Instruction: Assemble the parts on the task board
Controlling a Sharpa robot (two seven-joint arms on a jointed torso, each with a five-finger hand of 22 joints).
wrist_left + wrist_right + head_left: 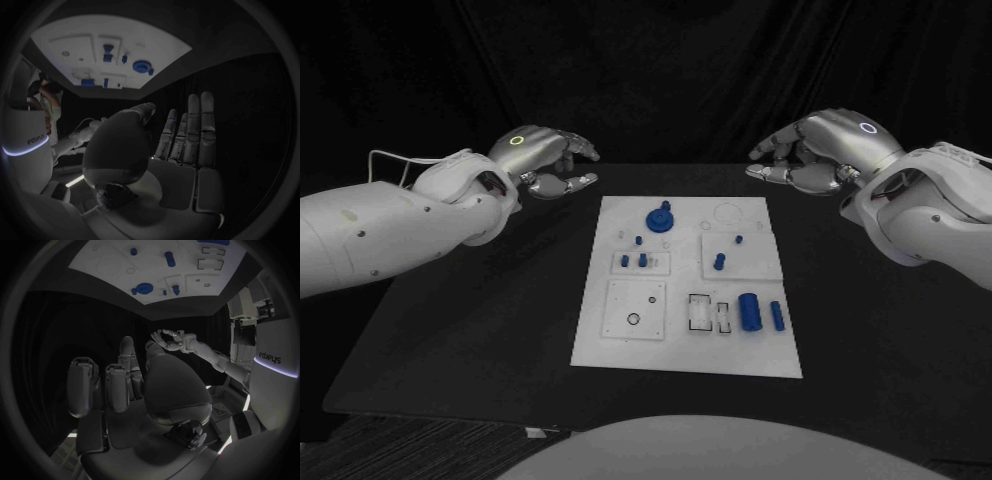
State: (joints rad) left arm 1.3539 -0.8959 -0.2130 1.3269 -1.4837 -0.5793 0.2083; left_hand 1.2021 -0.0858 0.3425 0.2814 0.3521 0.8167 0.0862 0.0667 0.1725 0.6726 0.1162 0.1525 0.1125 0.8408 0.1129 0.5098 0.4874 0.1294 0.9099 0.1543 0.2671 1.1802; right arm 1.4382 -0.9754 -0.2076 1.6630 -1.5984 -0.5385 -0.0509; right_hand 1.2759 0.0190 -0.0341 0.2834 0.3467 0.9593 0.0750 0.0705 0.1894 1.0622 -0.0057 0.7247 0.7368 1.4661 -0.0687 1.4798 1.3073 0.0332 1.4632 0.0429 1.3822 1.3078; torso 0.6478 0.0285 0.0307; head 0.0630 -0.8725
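The white task board [687,352] lies in the middle of the black table. On it stand a round blue part with a knob [659,217], several small blue pegs [720,262] and two blue cylinders [750,312] lying side by side. My left hand [545,160] hovers beyond the board's far left corner, fingers apart, holding nothing. My right hand [812,150] hovers beyond the far right corner, loosely spread and holding nothing. The left wrist view shows the palm and straight fingers [187,135] with the board [75,40] beyond. The right wrist view shows its own hand [144,390] and the board [106,265].
Black table surface [473,330] stretches on both sides of the board. A dark curtain hangs behind the table's far edge. In the right wrist view my left hand [167,339] appears across the table.
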